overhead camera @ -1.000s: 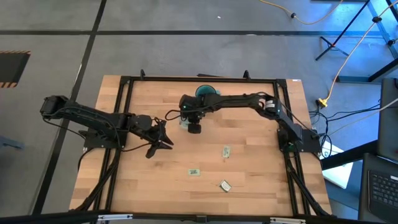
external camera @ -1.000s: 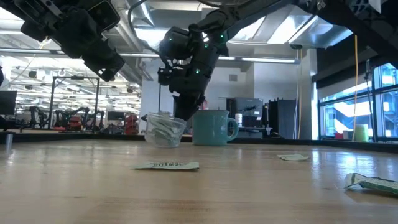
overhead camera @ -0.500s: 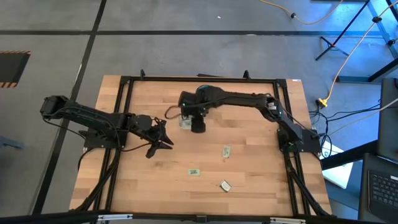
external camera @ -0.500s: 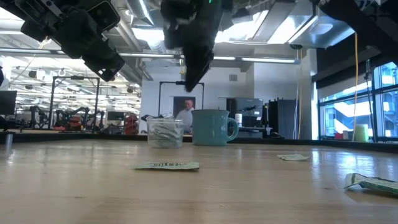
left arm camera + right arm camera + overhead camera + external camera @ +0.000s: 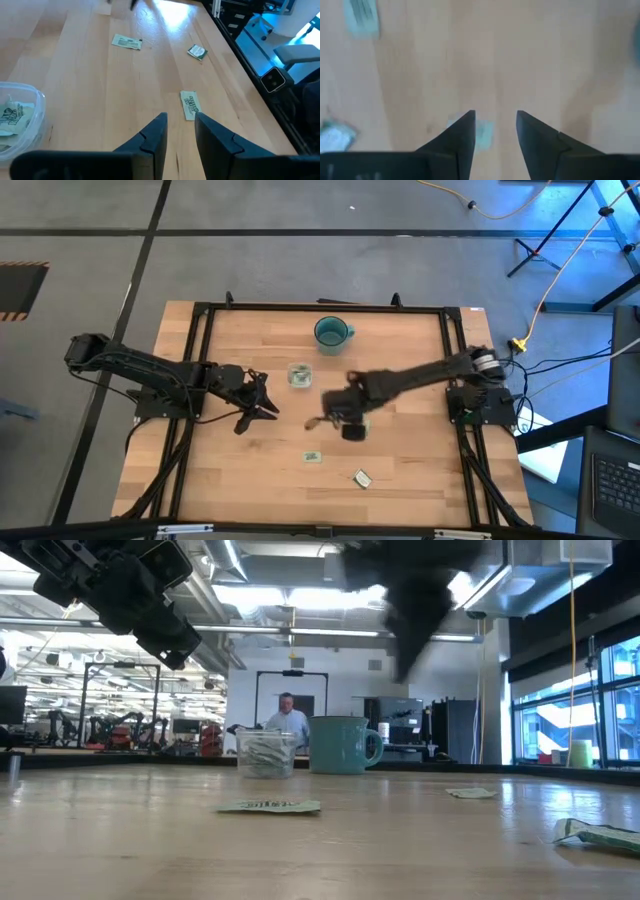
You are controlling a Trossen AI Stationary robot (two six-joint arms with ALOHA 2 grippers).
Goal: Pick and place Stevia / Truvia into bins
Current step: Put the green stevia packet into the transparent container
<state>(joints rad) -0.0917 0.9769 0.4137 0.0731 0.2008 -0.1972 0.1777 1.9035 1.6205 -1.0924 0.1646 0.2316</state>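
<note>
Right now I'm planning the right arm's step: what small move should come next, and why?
Probably lower the right pincer straight down onto the packet lying between its open fingertips. It hangs above the table, empty, near the loose packet, while the tub already holds others.

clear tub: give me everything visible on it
The clear tub is small, square with rounded corners, colourless see-through plastic by its look. It stands upright and open-topped on the wooden table, just short of the teal mug, apart from it. Several pale green and white packets lie inside. No gripper touches it: the left gripper hangs beside it, the right gripper is off over the loose packets.
</note>
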